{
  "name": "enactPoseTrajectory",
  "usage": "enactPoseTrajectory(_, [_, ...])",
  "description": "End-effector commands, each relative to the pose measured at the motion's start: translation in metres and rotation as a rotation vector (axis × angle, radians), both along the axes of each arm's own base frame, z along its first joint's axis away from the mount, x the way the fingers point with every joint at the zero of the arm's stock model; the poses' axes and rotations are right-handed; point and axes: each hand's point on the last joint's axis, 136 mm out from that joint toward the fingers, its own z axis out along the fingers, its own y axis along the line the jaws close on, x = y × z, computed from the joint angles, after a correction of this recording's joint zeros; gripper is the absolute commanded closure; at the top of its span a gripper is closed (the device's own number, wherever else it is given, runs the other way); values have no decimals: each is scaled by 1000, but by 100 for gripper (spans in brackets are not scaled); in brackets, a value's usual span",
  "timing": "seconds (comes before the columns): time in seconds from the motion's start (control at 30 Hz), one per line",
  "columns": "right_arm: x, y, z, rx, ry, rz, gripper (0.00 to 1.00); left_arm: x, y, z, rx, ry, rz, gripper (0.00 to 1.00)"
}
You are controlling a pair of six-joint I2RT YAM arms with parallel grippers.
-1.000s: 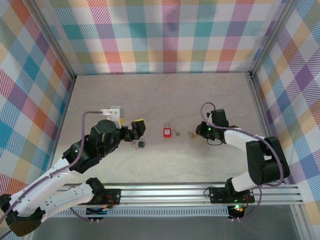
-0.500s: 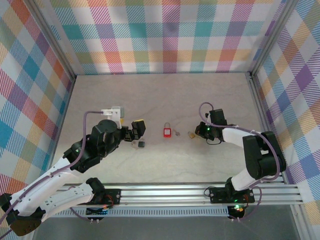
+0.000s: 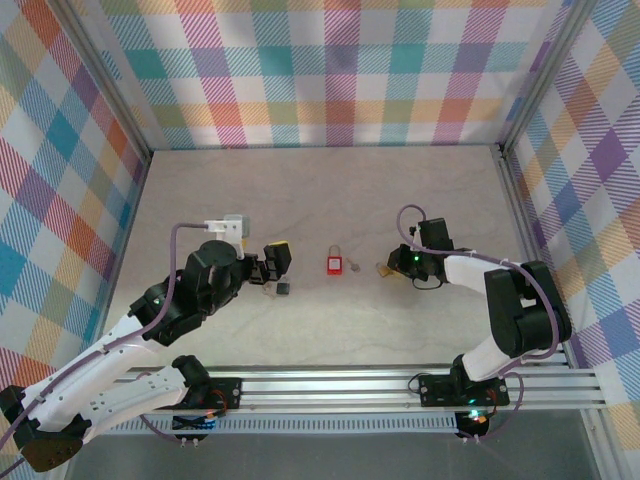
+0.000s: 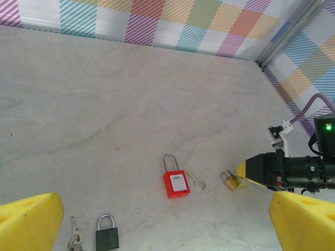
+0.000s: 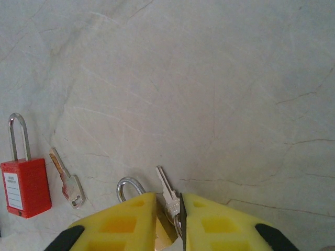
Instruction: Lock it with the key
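Now | pale veined stone table (image 3: 320, 190) is lying inside plaid walls (image 3: 330, 70) | key (image 5: 165, 187) is lying bottom centre, blade pointing up-frame, leaning slightly left | red lock (image 5: 25, 187) is showing a white label, unreadable | right claw (image 5: 180, 204) is standing nearly closed about key head, grip unclear | left claw (image 4: 167, 222) is gaping wide, empty

Your two arms, the left arm (image 3: 190, 295) and the right arm (image 3: 520, 310), have black joint housings and white link covers. A lilac-grey cable (image 3: 174, 250) runs along each. The left arm's fingers (image 4: 29, 219) are bright yellow wedges. A green light (image 4: 328, 127) glows on the right wrist. The black bases (image 3: 190, 378) sit on a silver rail (image 3: 330, 385).
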Motion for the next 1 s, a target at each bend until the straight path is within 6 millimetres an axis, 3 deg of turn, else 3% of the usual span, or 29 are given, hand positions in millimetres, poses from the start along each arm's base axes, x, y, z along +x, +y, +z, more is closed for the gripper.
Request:
enactPoseTrajectory(0.0, [7,3,11,12,-29,17,79,0,-1,3,13,-26,-4,0])
enactPoseTrajectory(0.2, [7,0,26,2,-73,17,64,0,0,2,17,-27,1,0])
enactPoseTrajectory(0.4, [3,-6,59,-50,-182,18,37,1,3,1,15,-35,14,0])
enactPoseTrajectory(0.53, [0,-6,90,-75,-291,25,8,0,5,1,13,-39,21,0])
enactPoseTrajectory(0.6, [-2,-8,106,-93,-336,27,1,0,7,0,15,-36,28,0])
enactPoseTrajectory(0.8, [-6,-27,165,-143,-511,-51,1,5,28,-6,40,-28,151,0])
enactPoseTrajectory(0.97, [-5,-61,191,-212,-714,-225,1,11,44,-11,78,-50,246,0])
